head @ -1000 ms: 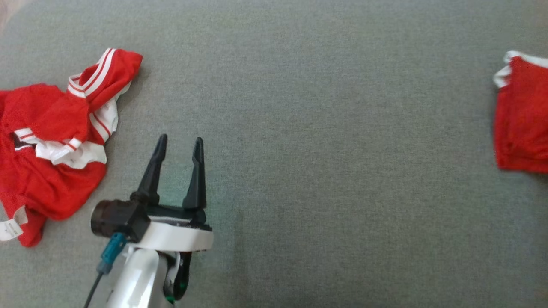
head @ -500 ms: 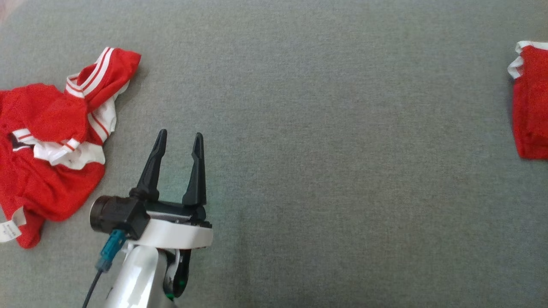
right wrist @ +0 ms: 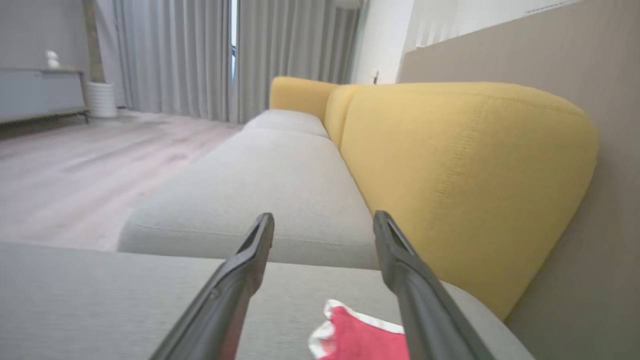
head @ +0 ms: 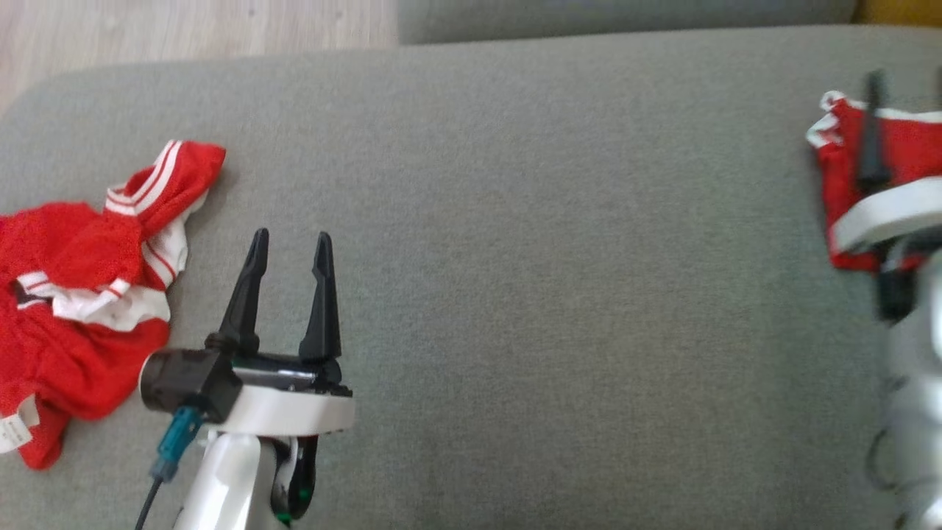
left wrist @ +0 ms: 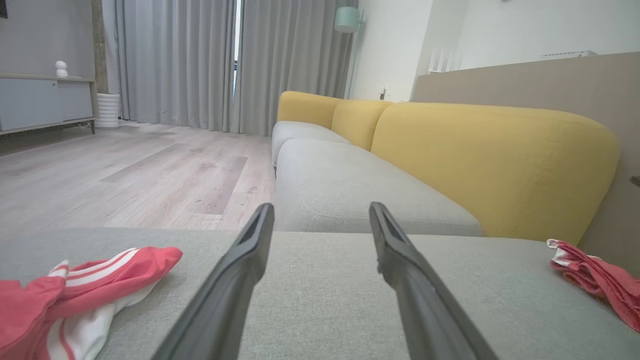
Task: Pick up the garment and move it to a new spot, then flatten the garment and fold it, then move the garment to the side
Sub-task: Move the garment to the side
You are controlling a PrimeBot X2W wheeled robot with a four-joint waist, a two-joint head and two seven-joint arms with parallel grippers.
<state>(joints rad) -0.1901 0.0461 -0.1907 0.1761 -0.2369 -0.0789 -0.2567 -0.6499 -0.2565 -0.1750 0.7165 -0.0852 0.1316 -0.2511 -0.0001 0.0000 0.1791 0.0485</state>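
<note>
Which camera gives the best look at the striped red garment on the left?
Head view: the striped garment lies nearly whole, crumpled, beside the left gripper. The left wrist view catches just one end, low and side-on. The right wrist view faces the other red garment.

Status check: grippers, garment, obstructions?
Left gripper open, empty, over grey cushion. Right gripper open above red garment, far right, not gripping. Crumpled red-and-white garment lies left, untouched. Nothing in the way.

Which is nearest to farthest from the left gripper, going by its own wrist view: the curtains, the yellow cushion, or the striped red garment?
1. Striped red garment, lower left, closest.
2. Yellow cushion, right, farther back.
3. Curtains, upper left, across the room.
</note>
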